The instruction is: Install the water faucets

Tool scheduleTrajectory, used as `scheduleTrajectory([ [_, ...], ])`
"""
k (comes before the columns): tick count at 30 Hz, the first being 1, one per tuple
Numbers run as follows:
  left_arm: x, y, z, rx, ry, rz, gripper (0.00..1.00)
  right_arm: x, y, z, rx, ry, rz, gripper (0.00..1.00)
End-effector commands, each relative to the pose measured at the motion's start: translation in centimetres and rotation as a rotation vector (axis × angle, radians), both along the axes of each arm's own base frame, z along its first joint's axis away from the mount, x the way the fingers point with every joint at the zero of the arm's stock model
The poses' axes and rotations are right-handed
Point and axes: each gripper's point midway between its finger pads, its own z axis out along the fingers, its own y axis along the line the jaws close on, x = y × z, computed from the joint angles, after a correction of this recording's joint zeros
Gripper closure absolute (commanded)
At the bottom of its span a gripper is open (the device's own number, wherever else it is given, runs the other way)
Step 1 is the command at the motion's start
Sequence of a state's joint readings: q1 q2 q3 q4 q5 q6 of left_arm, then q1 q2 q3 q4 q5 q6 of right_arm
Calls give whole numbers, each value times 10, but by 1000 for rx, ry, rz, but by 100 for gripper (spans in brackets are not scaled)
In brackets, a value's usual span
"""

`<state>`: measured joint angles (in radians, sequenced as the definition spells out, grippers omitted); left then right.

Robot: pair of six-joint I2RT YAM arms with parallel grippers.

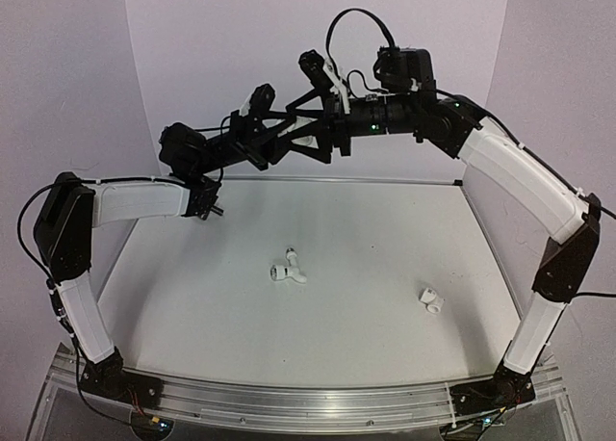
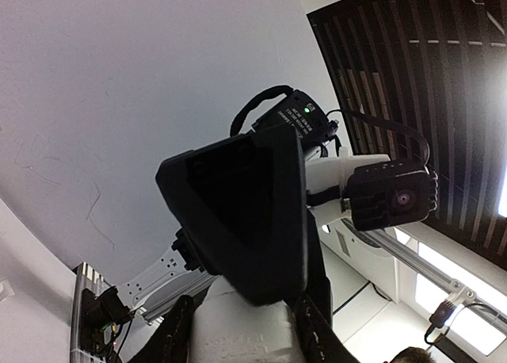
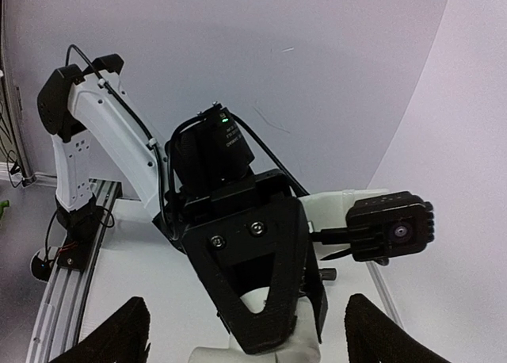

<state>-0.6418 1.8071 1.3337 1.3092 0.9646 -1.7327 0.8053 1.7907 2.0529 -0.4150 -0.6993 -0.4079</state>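
A white tap body with knob and spout lies at the table's middle. A short white tubular fitting lies to its right. Both arms are raised above the far edge with their grippers meeting. My left gripper is shut on a white block with raised lettering, which also shows in the right wrist view. My right gripper is open, its fingers spread wide on either side of the block and of the left gripper's black finger. In the top view the block shows white between the grippers.
The white table has a metal rail along its near edge and white walls behind and to the sides. Each wrist view shows the other arm's camera close by.
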Motion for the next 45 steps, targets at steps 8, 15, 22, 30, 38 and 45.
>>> scheduleTrajectory([
  [8, -43, 29, 48, -171, -210, 2, 100, 0, 0, -3, -9, -33, -2, 38],
  [15, -43, 29, 48, -171, -208, 5, 100, 1, -4, -5, -23, -47, -18, 53],
  [22, -38, 25, 40, -160, -198, 15, 93, 0, -9, -3, -27, -58, -34, 70],
  [30, -24, 18, 9, -50, -221, 90, 39, 6, -26, -15, -78, -51, -115, 77],
  [38, 57, 46, -59, 307, -136, 480, 1, 45, -81, -68, -226, -8, -311, 77],
  [45, 117, 107, -126, 868, -166, 1010, 0, 84, -156, -215, -647, 83, -548, 77],
])
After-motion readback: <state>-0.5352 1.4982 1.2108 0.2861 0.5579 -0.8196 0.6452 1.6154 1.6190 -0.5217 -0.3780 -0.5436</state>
